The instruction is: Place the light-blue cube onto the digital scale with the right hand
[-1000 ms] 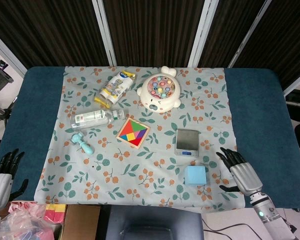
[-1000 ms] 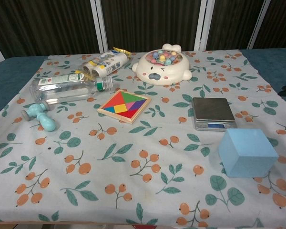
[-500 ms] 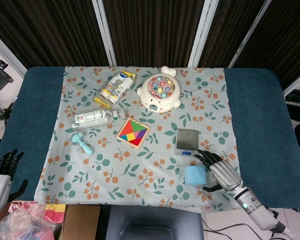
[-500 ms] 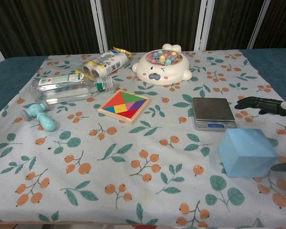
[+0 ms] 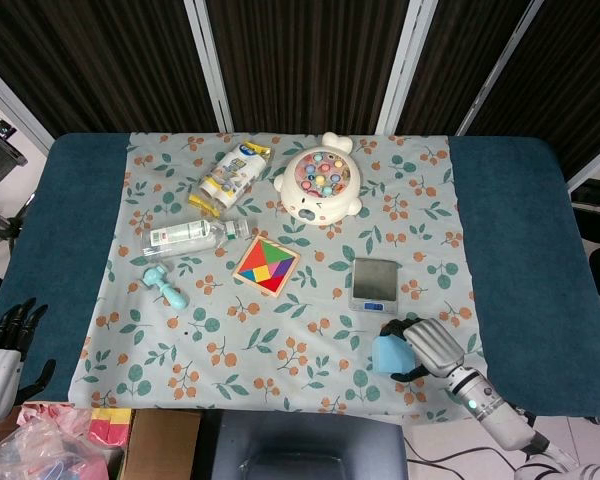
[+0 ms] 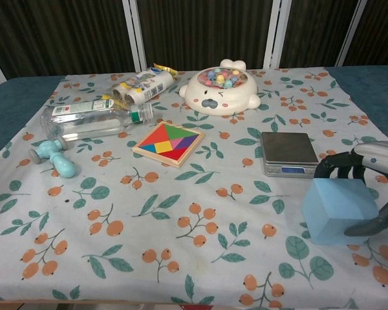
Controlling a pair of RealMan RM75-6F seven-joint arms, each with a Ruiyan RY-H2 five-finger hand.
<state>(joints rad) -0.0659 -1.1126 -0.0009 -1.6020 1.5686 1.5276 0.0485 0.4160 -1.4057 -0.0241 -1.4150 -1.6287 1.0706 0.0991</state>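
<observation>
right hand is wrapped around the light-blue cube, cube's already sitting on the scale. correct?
Not quite. The right hand is wrapped around the light-blue cube, but the cube is not on the digital scale. The chest view shows it beside the scale on the floral cloth, on the side nearer the camera, and the scale's platform is bare.

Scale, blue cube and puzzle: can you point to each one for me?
scale point(image 6: 288, 147), chest view, on its metal top
cube point(image 6: 335, 213), chest view, on its front face
puzzle point(image 5: 267, 266), head view, on its coloured middle
</observation>
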